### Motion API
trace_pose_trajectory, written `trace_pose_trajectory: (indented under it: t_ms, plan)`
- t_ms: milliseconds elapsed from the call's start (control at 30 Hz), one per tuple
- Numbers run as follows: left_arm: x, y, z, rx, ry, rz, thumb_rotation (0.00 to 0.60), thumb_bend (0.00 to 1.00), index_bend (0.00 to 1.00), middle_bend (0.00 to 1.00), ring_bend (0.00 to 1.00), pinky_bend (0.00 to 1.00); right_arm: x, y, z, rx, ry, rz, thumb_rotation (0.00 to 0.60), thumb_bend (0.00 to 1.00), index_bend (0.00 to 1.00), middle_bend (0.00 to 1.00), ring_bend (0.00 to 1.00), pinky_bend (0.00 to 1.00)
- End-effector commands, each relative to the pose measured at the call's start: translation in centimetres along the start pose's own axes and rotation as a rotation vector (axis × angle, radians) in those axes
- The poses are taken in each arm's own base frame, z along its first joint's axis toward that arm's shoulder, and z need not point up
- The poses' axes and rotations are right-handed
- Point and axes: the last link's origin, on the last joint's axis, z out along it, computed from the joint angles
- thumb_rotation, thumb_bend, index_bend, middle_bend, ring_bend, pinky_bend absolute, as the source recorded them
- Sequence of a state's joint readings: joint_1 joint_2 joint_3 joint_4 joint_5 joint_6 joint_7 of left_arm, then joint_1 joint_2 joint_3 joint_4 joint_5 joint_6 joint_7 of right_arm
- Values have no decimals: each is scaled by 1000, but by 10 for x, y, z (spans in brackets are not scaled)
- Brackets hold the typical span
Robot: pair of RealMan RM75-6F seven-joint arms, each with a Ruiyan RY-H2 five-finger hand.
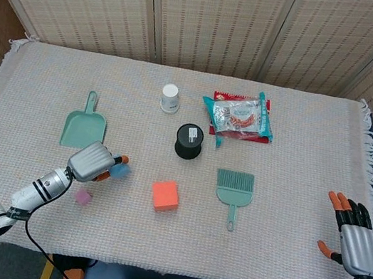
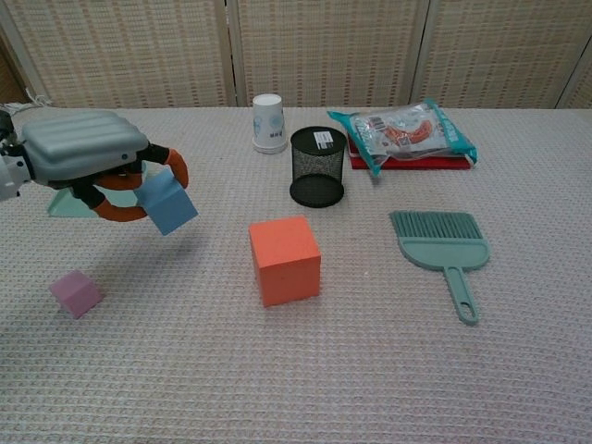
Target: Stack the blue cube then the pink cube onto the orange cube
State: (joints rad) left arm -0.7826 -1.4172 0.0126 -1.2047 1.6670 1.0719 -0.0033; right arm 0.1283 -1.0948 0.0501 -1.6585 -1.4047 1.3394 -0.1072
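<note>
- Left hand (image 2: 88,157): fingers curled around the blue cube (image 2: 166,202), which it holds tilted and clear of the cloth, a shadow lying beneath it. In the head view the same hand (image 1: 91,161) shows with the cube (image 1: 120,169) at its fingertips, just below the dustpan.
- Right hand (image 1: 354,240): at the near right edge of the table, just inside the cloth's fringe, fingers spread apart and holding nothing. It shows in the head view only.
- Orange cube (image 2: 284,259): sits flat on the cloth near the table's middle, to the right of the held blue cube and apart from it. Nothing rests on its top face.
- Pink cube (image 2: 76,293): lies on the cloth at the near left, below the left hand and apart from it. It is the smallest of the three cubes.
- Dustpan (image 1: 83,126): teal, flat on the cloth at the left, handle pointing towards the far edge. In the chest view the left hand covers most of it.
- Brush (image 2: 441,245): teal, flat on the cloth to the right of the orange cube, bristles towards the far side and handle towards the near side.
- Mesh cup (image 2: 317,166): black, upside down, beyond the orange cube.
- Paper cup (image 2: 267,122): white, standing mouth down, just left of and behind the mesh cup.
- Snack bag (image 2: 407,129): lies at the far right of centre, on top of a flat red packet (image 2: 416,163).
- Table (image 1: 300,152): covered with a pale woven cloth, fringed at the right edge.
</note>
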Motion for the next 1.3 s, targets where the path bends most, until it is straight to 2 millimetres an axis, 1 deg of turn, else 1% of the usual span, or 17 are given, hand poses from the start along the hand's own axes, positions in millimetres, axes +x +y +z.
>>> trace_pose_trajectory:
  t_ms: [33, 200, 333, 600, 667, 800, 833, 867, 900, 1067, 1167, 1300]
  plan:
    - [26, 2, -3, 3, -28, -22, 600, 437, 595, 1000, 1000, 1000, 1, 1, -1, 0, 5, 4, 600, 94, 0, 0, 0, 0]
    - [43, 22, -1, -35, -90, -25, 600, 439, 595, 1000, 1000, 1000, 3, 1, -3, 8, 11, 9, 600, 95, 0, 0, 0, 0]
    - [54, 39, 5, -70, -108, -2, 600, 454, 590, 1000, 1000, 1000, 5, 1, -4, 11, 18, 15, 600, 95, 0, 0, 0, 0]
    - [68, 67, 25, -132, -66, 59, 600, 454, 586, 1000, 1000, 1000, 15, 4, -9, 26, 81, 61, 600, 94, 0, 0, 0, 0]
    - [69, 72, 31, -154, -38, 91, 600, 453, 585, 1000, 1000, 1000, 16, 6, -10, 24, 82, 67, 600, 94, 0, 0, 0, 0]
    - [67, 76, 35, -176, -19, 108, 600, 453, 582, 1000, 1000, 1000, 17, 7, -10, 25, 79, 77, 600, 95, 0, 0, 0, 0]
    - [66, 79, 37, -191, -13, 110, 600, 453, 581, 1000, 1000, 1000, 18, 8, -10, 25, 78, 81, 600, 95, 0, 0, 0, 0]
    - [62, 89, 39, -238, -8, 133, 600, 454, 580, 1000, 1000, 1000, 19, 9, -10, 20, 82, 86, 600, 95, 0, 0, 0, 0]
    - [60, 94, 42, -270, 6, 176, 600, 454, 577, 1000, 1000, 1000, 20, 10, -11, 17, 82, 90, 600, 94, 0, 0, 0, 0]
    - [54, 106, 48, -349, 52, 267, 600, 453, 570, 1000, 1000, 1000, 21, 11, -10, 16, 73, 93, 600, 95, 0, 0, 0, 0]
    - [53, 113, 50, -383, 66, 281, 600, 452, 569, 1000, 1000, 1000, 21, 11, -11, 18, 71, 92, 600, 95, 0, 0, 0, 0]
    - [56, 115, 57, -392, 80, 269, 600, 452, 570, 1000, 1000, 1000, 20, 10, -12, 25, 64, 90, 600, 95, 0, 0, 0, 0]
